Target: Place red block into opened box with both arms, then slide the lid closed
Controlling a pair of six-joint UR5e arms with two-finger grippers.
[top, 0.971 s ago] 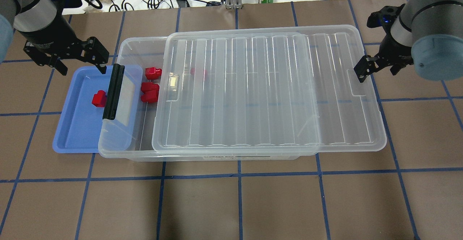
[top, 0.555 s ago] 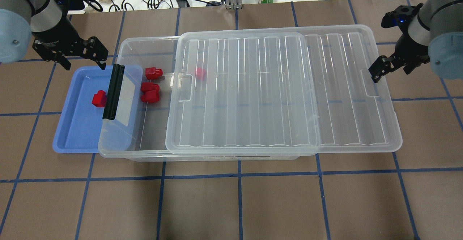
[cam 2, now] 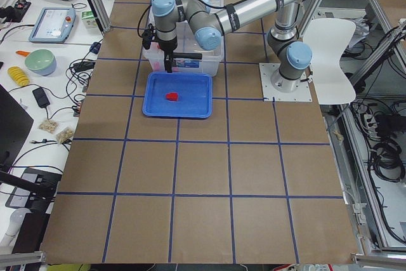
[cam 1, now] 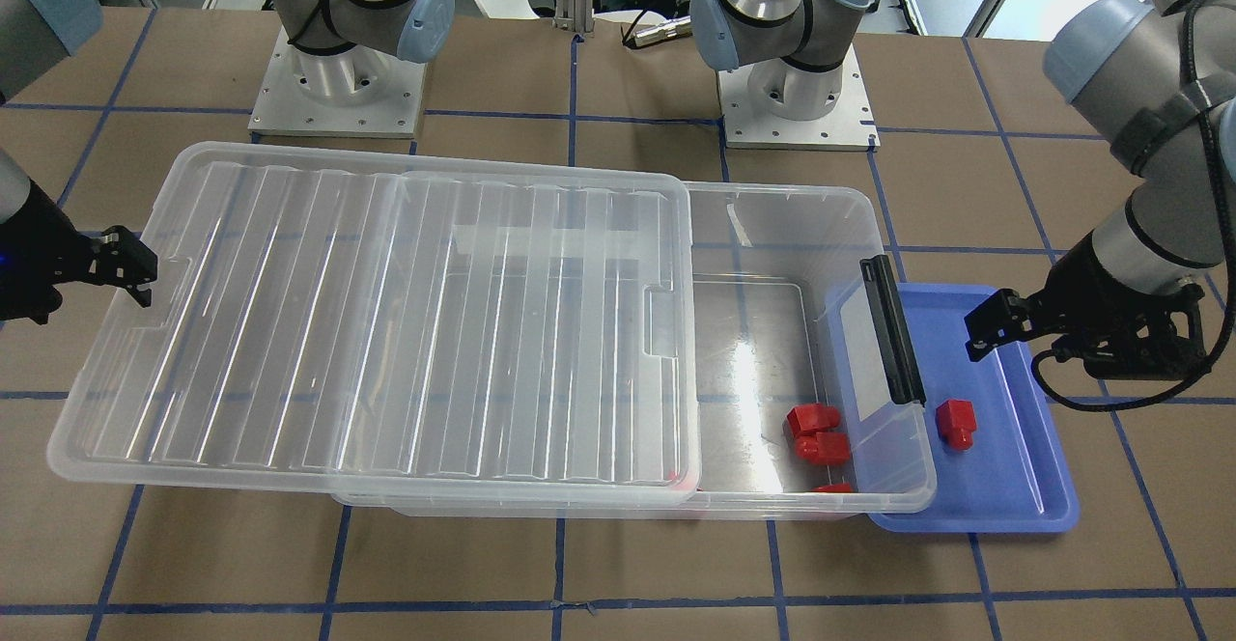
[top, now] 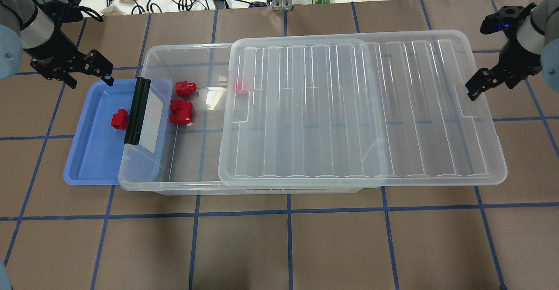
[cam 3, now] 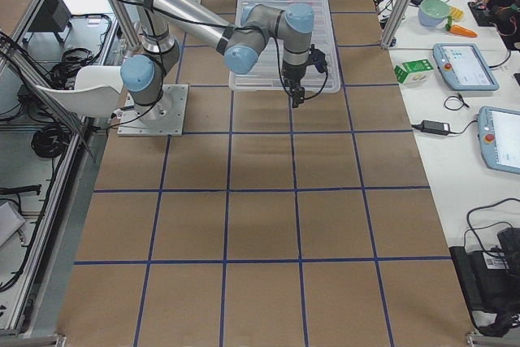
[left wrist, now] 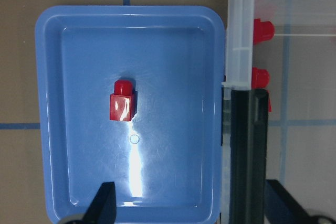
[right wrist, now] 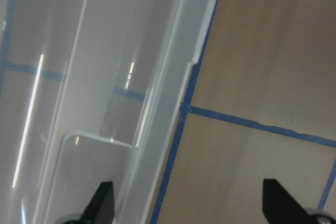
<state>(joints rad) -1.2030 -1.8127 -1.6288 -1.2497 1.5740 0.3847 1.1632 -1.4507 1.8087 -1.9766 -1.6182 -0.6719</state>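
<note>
The lid (top: 358,111) sits far toward the robot's right and overhangs that end of the box (top: 183,49). This leaves the left end, near the black bar handle (top: 136,111), uncovered, and I judge the opening wide enough for a block to be dropped in. The red block (top: 119,119) to be moved lies alone in the blue tray (top: 87,159), just beside the handle end of the box, which overlaps the tray's edge in the overhead view. Several other red blocks (top: 181,111) lie on the box floor in the uncovered part. The left claw (top: 89,80) hovers above the tray's far corner, jaws spread wide, empty and touching nothing, apparently staged to come down on the block. The right claw (top: 491,87) is at the lid's far short end by its tab, jaws likewise wide apart with nothing gripped. Its wrist view shows the lid's rim beneath the gap, but I cannot tell whether a finger touches it. It is probably moving outward with the lid, sliding it further open.
</note>
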